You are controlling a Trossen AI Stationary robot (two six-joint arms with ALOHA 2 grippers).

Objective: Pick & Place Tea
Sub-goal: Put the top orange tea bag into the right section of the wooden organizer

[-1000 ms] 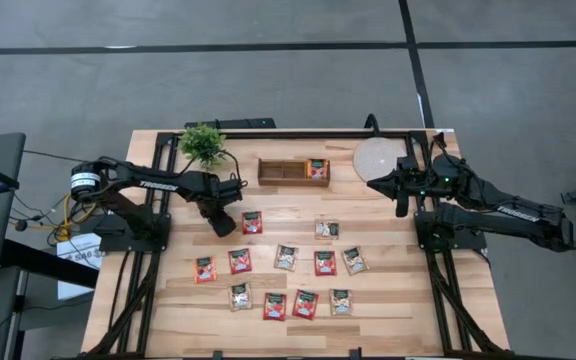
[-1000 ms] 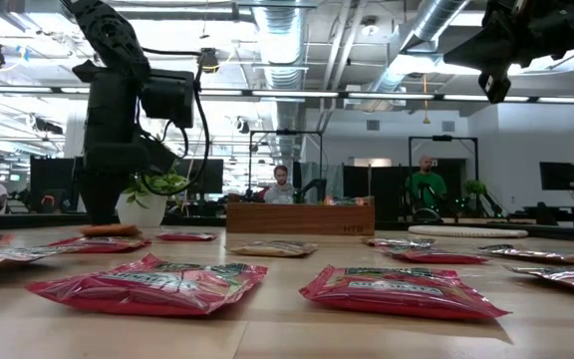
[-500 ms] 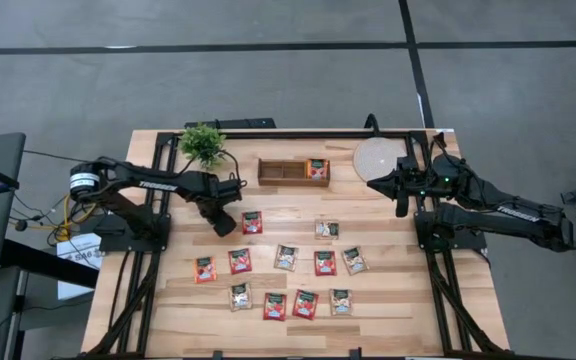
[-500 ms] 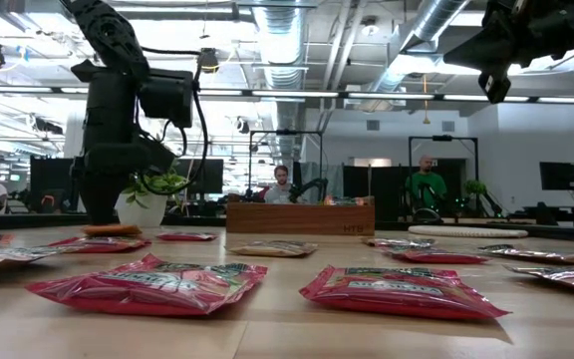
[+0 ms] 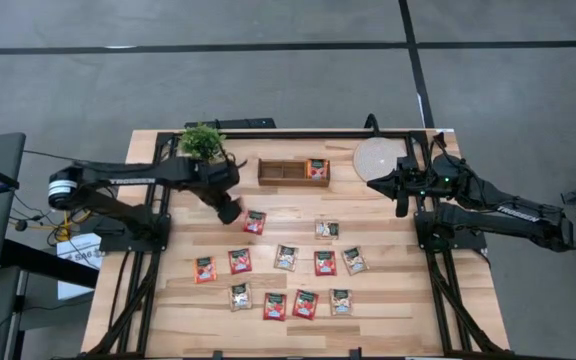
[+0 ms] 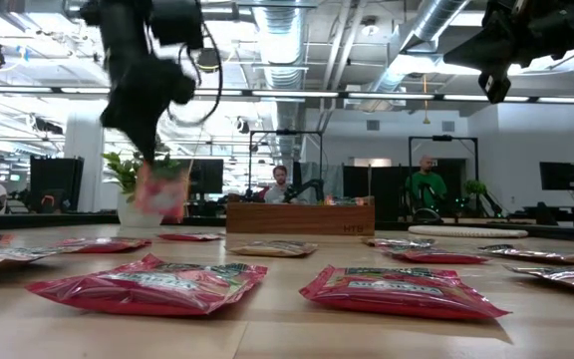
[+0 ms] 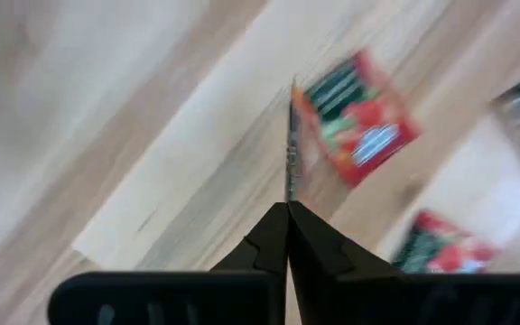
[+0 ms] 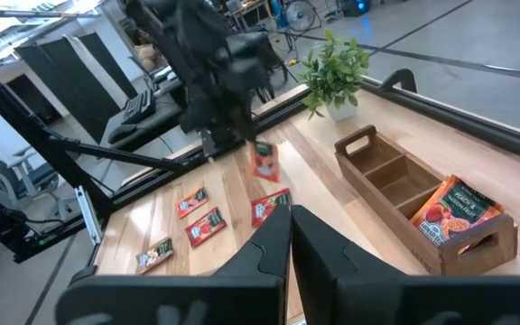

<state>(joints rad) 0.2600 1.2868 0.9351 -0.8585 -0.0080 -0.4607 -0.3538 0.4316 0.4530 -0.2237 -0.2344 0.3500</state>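
Several tea sachets, mostly red and some beige, lie flat on the wooden table [image 5: 388, 300], for instance one red sachet [image 5: 325, 262]. My left gripper [image 5: 230, 212] hangs above the table's left middle, shut on a red tea sachet [image 6: 160, 189], which the right wrist view also shows [image 8: 263, 162]. Another red sachet [image 5: 255, 222] lies on the table just beside it. My right gripper [image 5: 401, 205] waits shut and raised at the far right, holding nothing. One more sachet [image 5: 317, 169] leans in the right compartment of the wooden box [image 5: 286, 172]. My left gripper pinches the red sachet by its top edge [image 7: 289, 176] between its two fingers. The fingers come steeply from above, pointing down. The sachet hangs below them, roughly upright and clear of the table; the wrist view shows it edge-on.
A small potted plant [image 5: 203, 143] stands at the far left, close behind my left arm. A round pale disc [image 5: 378, 158] lies at the far right under my right arm. People sit in the room beyond the table's far edge.
My left gripper has gone up from the table top and a little to the right and tipped a little. The red sachet came up with it and now hangs clear of the table. The red sachet just beside it has turned a little; the other sachets have stayed where they lay.
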